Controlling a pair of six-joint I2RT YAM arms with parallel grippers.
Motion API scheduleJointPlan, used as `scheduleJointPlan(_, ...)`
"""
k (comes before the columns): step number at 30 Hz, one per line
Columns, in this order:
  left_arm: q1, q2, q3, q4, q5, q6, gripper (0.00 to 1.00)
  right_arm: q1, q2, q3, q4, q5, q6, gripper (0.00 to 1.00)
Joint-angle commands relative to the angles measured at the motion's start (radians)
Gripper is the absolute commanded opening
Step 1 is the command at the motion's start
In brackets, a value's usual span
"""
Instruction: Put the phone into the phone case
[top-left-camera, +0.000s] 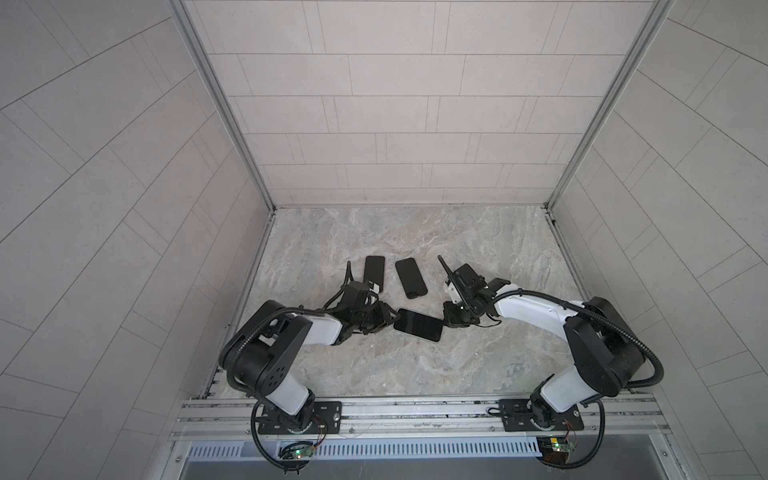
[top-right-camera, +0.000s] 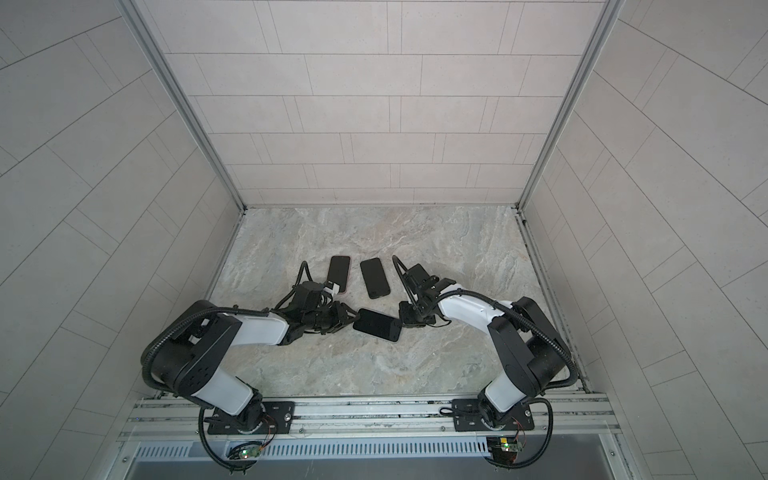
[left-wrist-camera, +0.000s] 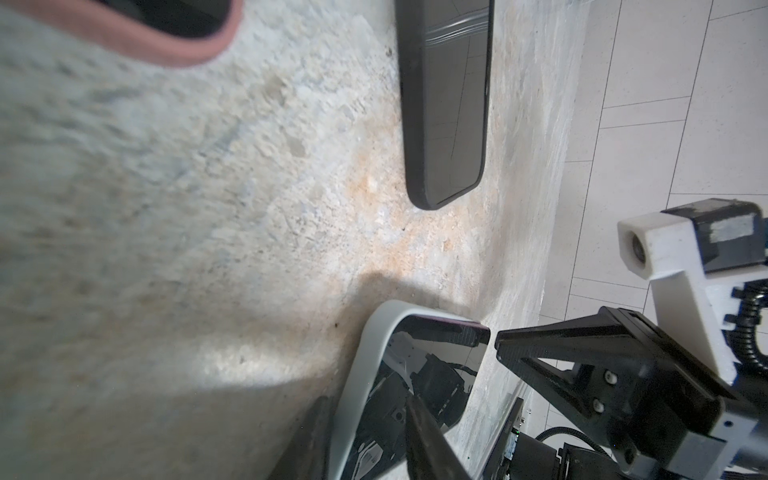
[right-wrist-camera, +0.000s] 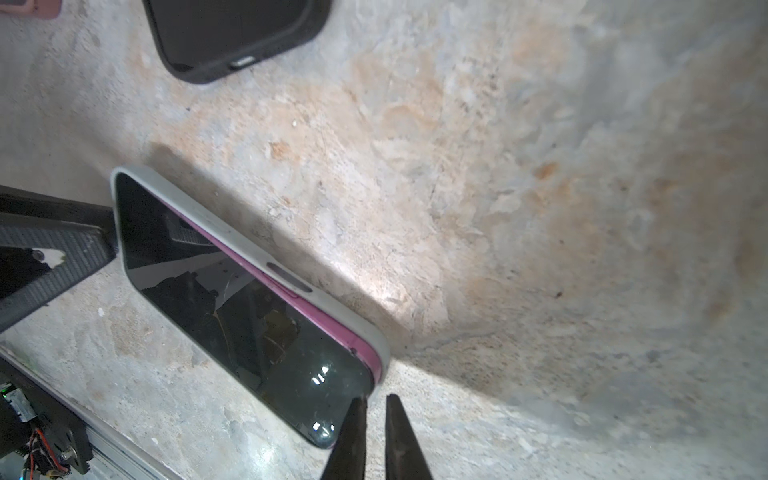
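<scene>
The black-screened phone with the magenta edge (right-wrist-camera: 232, 299) lies screen-up in the pale grey rubbery phone case (right-wrist-camera: 332, 313), near the middle of the marbled stone desk (top-left-camera: 374, 232) — but it does not look fully home. Along one long side a magenta strip shows above the case's lip, widest at the corner nearest the right hand (right-wrist-camera: 376, 405). That hand's fingers are drawn almost together with nothing between them, and one fingertip (right-wrist-camera: 357, 415) touches that corner. The left hand (top-left-camera: 390, 323) is at the opposite short end, its fingers slightly apart and just against the case's edge.

The step in hand looks like seating that corner. Press straight down just inside it, not outward — a sideways shove could slide the phone or peel the lip. The left hand should anchor the case.
</scene>
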Motion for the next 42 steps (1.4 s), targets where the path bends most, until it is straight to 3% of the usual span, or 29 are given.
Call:
scheduleJointPlan(1,-0.007,-0.001,0.003,-0.007,0.003,0.002,0.37,0.002,0.004,0.016,0.001,-0.001,-0.013,0.14)
scheduleJointPlan(29,-0.006,0.005,0.008,-0.009,0.008,0.005,0.36,0.048,0.181,0.159,-0.135,0.077,-0.028,0.1)
scheduleJointPlan(42,-0.007,0.003,0.007,-0.005,0.009,0.006,0.36,0.068,0.1,0.228,-0.302,0.206,-0.106,0.11)
